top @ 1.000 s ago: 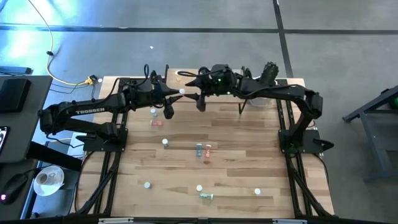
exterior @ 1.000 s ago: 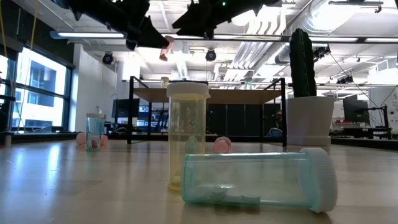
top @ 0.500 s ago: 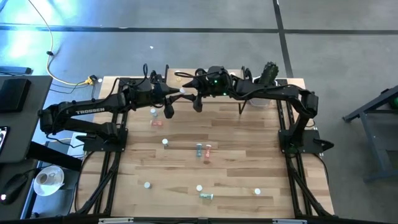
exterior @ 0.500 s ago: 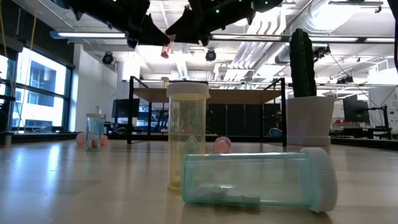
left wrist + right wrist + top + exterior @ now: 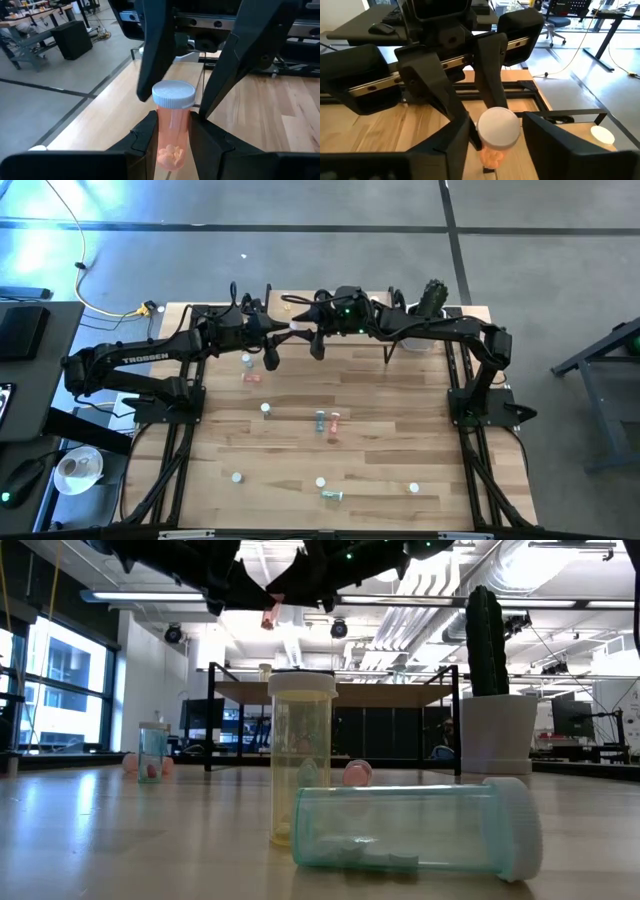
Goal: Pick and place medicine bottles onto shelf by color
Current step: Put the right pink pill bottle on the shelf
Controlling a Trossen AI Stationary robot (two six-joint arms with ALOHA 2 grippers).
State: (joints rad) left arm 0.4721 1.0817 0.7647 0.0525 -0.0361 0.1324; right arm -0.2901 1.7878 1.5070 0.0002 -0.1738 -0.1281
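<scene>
Handover in midair above the tabletop's (image 5: 400, 440) far edge: left tool (image 5: 170, 137) clenched on the pink bottle's (image 5: 171, 131) body, cap out, so right tool (image 5: 492, 132) can bracket the cap end, fingers just beside it, not clearly gripping yet.

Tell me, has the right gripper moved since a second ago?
Yes. In the high view the right gripper has shifted slightly left, away from the cactus, toward the left gripper.

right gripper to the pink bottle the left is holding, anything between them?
Nothing visible. The left gripper grips the pink bottle; the right gripper straddles its cap, fingers on each side, not yet clamped.
</scene>
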